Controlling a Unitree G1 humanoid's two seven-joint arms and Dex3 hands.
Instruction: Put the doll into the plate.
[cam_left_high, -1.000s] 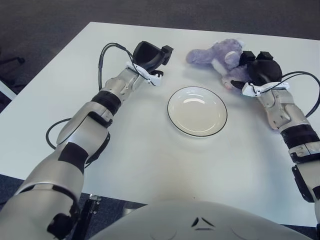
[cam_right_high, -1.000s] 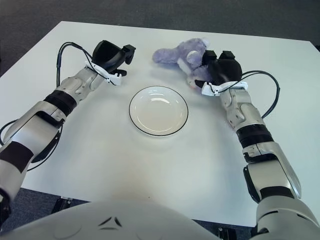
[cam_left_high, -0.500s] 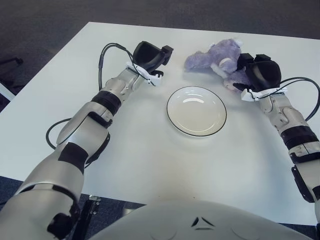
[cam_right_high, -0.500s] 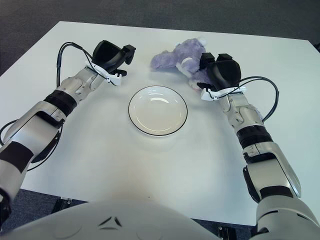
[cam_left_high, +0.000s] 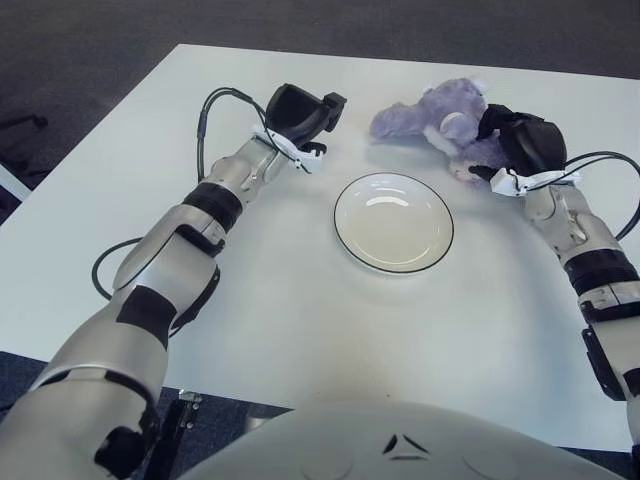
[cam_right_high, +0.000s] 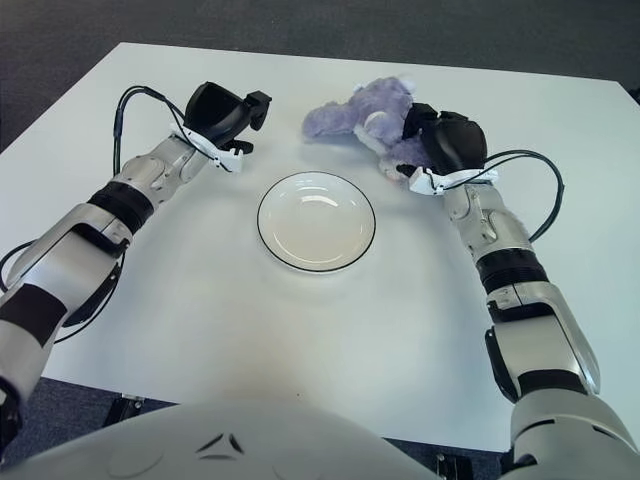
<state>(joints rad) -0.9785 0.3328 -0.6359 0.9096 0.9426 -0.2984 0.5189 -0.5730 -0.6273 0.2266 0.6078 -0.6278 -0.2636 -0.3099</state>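
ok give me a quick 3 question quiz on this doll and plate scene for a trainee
1. True or false: the purple doll already lies inside the plate.
2. Which hand is at the doll?
A. the right hand
B. the left hand
C. neither
3. Fill in: seen from the head camera, the plate sits on the white table ______ the two hands.

Key
1. False. The doll lies on the table beyond the plate, toward the robot's right, and the plate holds nothing.
2. A. The right hand is closed on the doll's right end; the left hand shows left of the plate, holding nothing.
3. between
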